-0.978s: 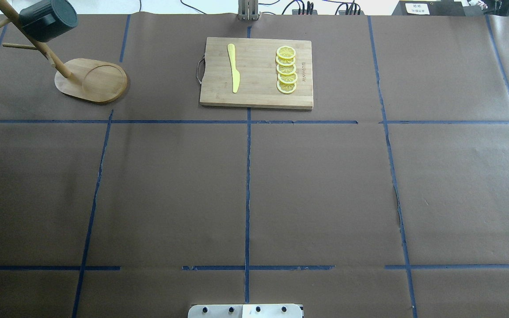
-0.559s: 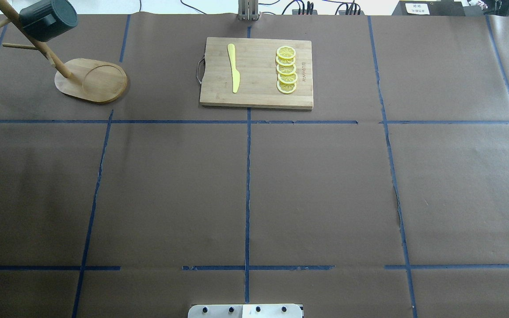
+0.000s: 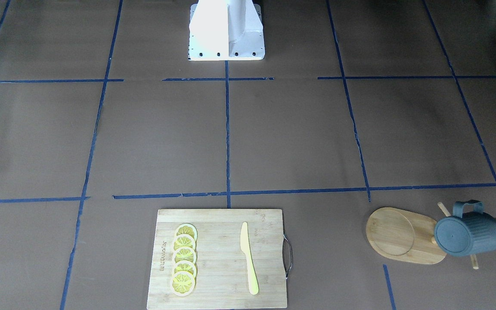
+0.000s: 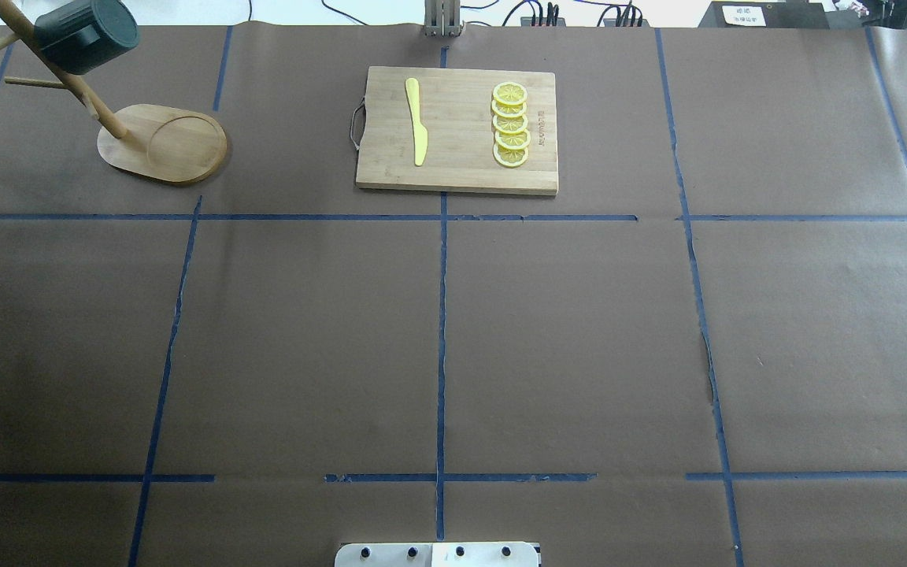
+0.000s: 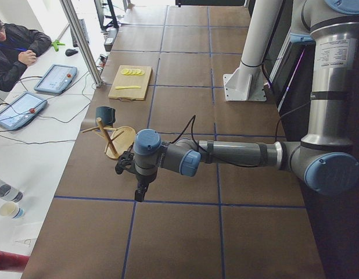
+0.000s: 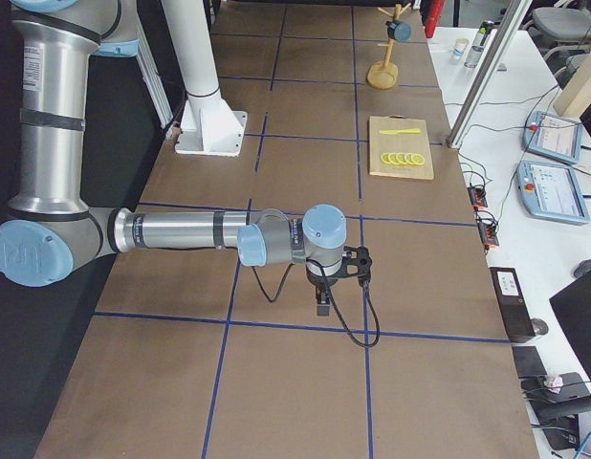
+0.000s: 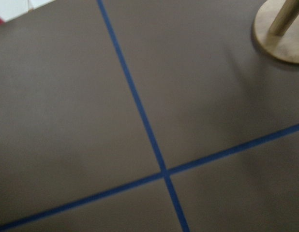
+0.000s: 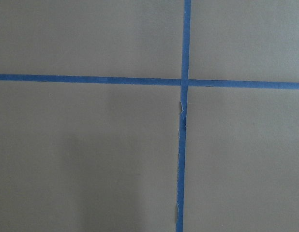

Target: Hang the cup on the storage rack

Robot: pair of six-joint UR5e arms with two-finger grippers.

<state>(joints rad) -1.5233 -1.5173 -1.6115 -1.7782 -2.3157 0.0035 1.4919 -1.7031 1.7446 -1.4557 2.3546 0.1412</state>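
The dark teal cup [image 4: 85, 34] hangs by its handle on a peg of the bamboo storage rack [image 4: 166, 146] at the table's far left corner. In the front-facing view the cup [image 3: 467, 232] hangs bottom outward beside the rack's oval base [image 3: 396, 234]. The left gripper [image 5: 137, 195] shows only in the left side view, well above the table, short of the rack [image 5: 118, 141] and apart from it. The right gripper [image 6: 322, 306] shows only in the right side view, far from the rack [image 6: 382, 75]. I cannot tell whether either is open or shut. The left wrist view catches the rack's base [image 7: 280, 34].
A bamboo cutting board [image 4: 457, 130] with a yellow knife [image 4: 416, 122] and several lemon slices [image 4: 510, 124] lies at the far middle. The robot's white base [image 3: 226, 30] stands at the near edge. An operator [image 5: 14, 49] sits beyond the table's far side.
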